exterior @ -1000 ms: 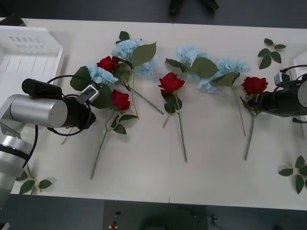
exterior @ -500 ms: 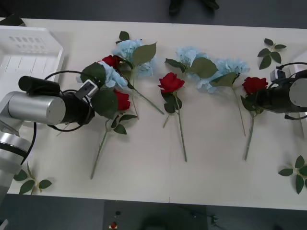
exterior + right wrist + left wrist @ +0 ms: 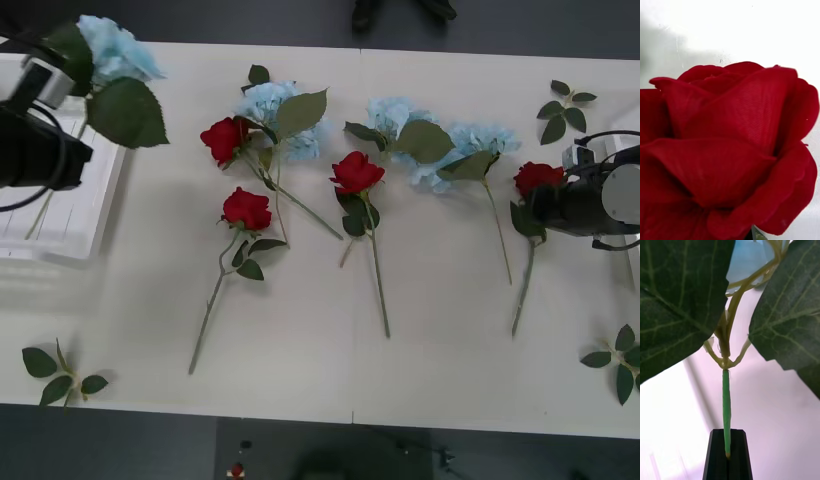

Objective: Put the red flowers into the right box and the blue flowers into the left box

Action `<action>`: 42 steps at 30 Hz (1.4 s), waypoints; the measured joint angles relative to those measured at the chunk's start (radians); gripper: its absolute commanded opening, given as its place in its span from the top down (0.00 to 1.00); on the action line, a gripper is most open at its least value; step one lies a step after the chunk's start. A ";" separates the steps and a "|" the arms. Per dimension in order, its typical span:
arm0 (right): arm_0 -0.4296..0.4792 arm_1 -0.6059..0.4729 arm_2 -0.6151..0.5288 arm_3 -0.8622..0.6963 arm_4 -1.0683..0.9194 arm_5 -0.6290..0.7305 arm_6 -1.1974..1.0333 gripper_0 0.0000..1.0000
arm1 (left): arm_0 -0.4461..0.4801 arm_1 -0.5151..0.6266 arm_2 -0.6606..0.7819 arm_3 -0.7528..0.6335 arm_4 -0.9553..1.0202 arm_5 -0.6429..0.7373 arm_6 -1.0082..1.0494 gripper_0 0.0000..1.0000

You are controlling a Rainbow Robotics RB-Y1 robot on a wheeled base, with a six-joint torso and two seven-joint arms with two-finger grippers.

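Front view sets out a wide, smooth white bench (image 3: 420, 340) with most of the sorting still to do, judging by how much lies loose on it. At its far left sits the left box (image 3: 60, 215), a shallow white plastic tray with a raised rim and slotted bottom, and no flower seems to rest in it yet. The left pincer (image 3: 40, 85) hangs above that tray, its black fingers (image 3: 728, 461) pressed together on the thin green stem of one blue flower (image 3: 110, 55), a fluffy pale cluster with broad, veined dark leaves. Three more blue flowers (image 3: 400, 115) lie along the far side of the bench, well apart from the tray. Three red roses (image 3: 357, 172), small folded fabric blooms on long wiry stems, lie mid-bench. A fourth rose (image 3: 537, 178) is at the right pincer (image 3: 545, 205) near the right edge; its ribbed petals crowd the right wrist view, and that pincer is closing on it. Small bloomless leaf sprigs (image 3: 60, 372) sit at the corners.
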 measured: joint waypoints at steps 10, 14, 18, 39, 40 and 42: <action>0.000 -0.032 0.000 -0.052 -0.010 0.073 0.000 1.00 | 0.062 0.149 0.127 0.011 -0.193 -0.208 0.000 1.00; 0.000 -0.117 -0.005 -0.167 -0.024 0.159 0.000 1.00 | 0.086 0.154 0.126 0.118 -0.245 -0.370 0.003 1.00; 0.000 -0.210 -0.033 -0.259 -0.026 0.213 0.000 1.00 | 0.086 0.154 0.098 0.237 -0.253 -0.509 0.027 1.00; -0.266 -0.307 -0.042 0.336 -0.252 0.228 0.724 1.00 | 0.086 0.153 0.039 0.130 -0.111 -0.221 0.061 0.26; -0.277 -0.303 -0.042 0.375 -0.267 0.239 0.771 1.00 | 0.086 0.152 0.038 0.085 -0.082 -0.154 0.067 0.25; -0.292 -0.298 -0.042 0.422 -0.274 0.257 0.802 1.00 | 0.086 0.150 0.033 0.001 -0.058 -0.081 0.120 0.25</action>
